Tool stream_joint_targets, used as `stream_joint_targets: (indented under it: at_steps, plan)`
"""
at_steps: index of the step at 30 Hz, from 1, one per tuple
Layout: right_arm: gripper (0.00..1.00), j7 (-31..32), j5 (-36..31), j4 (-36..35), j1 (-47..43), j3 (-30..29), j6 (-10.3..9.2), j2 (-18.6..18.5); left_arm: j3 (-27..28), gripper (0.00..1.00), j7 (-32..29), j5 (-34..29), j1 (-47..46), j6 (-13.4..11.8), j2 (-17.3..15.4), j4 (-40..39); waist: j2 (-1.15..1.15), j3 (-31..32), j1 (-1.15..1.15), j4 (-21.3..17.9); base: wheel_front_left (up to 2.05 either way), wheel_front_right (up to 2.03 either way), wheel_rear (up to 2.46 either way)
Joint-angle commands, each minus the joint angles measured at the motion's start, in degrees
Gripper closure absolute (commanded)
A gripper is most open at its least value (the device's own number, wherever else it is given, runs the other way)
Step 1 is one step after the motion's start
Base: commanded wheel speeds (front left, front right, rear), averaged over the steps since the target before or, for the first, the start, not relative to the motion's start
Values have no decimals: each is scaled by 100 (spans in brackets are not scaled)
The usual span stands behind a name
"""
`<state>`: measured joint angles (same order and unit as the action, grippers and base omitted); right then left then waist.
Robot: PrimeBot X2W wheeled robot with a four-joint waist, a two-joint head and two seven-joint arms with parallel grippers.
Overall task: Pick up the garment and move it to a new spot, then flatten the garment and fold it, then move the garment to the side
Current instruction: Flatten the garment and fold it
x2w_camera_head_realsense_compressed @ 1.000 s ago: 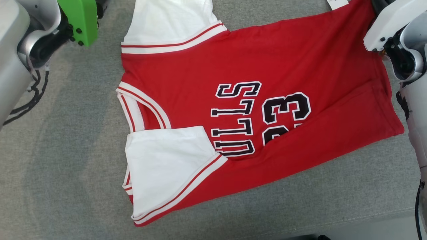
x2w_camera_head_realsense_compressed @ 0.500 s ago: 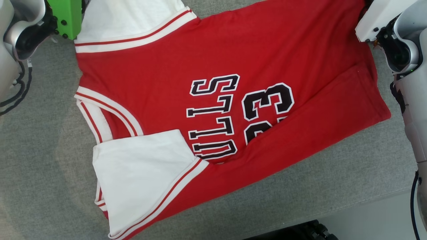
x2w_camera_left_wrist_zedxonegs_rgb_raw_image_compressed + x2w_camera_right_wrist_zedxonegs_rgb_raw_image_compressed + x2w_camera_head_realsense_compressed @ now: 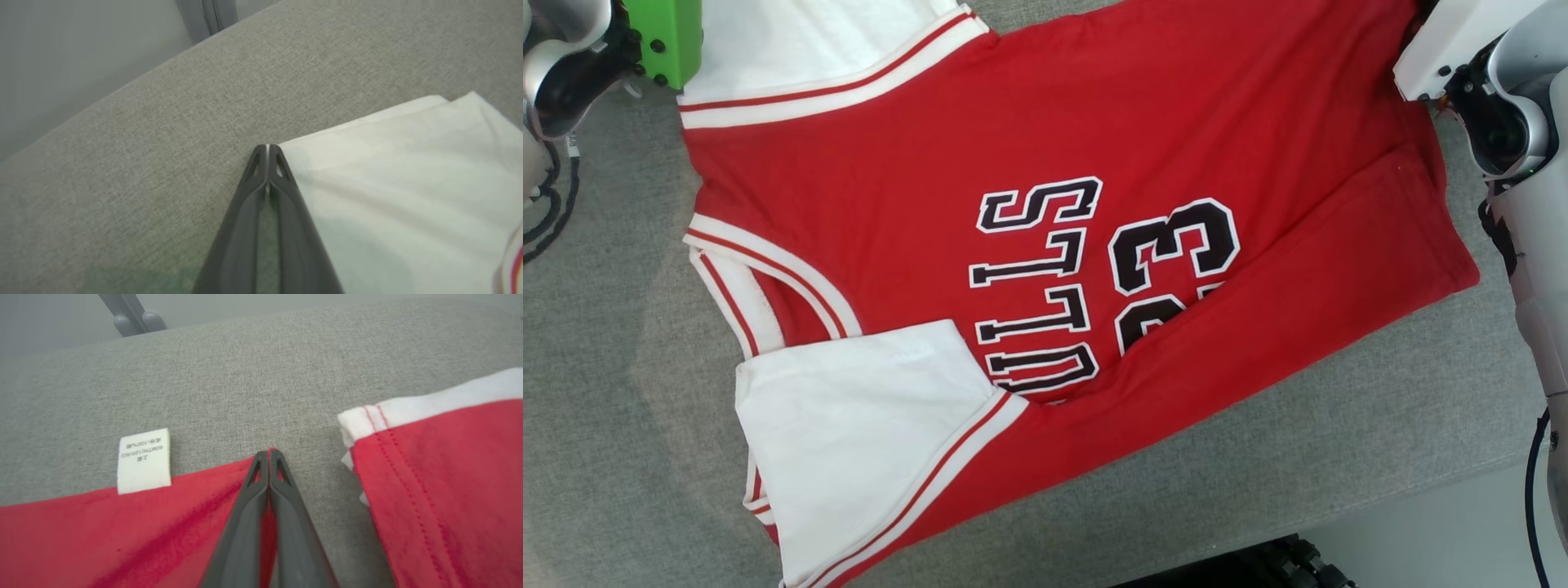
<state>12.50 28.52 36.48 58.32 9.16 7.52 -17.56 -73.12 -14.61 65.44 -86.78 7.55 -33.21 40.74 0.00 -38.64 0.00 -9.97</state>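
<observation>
Red garment (image 3: 1094,122) flat on grey tabletop (image 3: 605,408). Right gripper (image 3: 269,451) jaws closed, pinching red hem. Left gripper (image 3: 267,148) jaws closed at white sleeve corner; grip unclear.

- The garment (image 3: 1094,122) is coloured red, with white sleeves edged in red-and-white stripes.
- Its lettering and numerals are printed black and outlined in white.
- The label (image 3: 144,461) is white, marked with small dark print.
- The desk (image 3: 605,367) is covered in flecked grey weave.
- The left tool (image 3: 267,149) and right tool (image 3: 269,453) are finished dark grey.
</observation>
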Motion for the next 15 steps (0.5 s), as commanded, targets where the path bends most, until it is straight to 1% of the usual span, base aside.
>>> stream_joint_targets:
  at_steps: [1,5,10,15]
  plan:
    - [100,-67,39,13,101,3,-6,-45,-11,100,157,-41,-109,-13,-79,-33,0,29,0,39,0,0,0]
    - [100,-199,64,31,133,-46,-6,-70,-8,100,605,-58,-214,-13,-83,-84,0,106,0,139,0,0,0]
    - [100,-436,147,6,198,-200,-6,-184,41,100,1380,-86,-383,-13,-23,-79,0,251,0,328,0,0,0]
    - [100,-465,192,-5,-7,-221,-6,-344,20,100,1803,-67,-334,-13,44,-185,0,458,0,566,0,0,0]
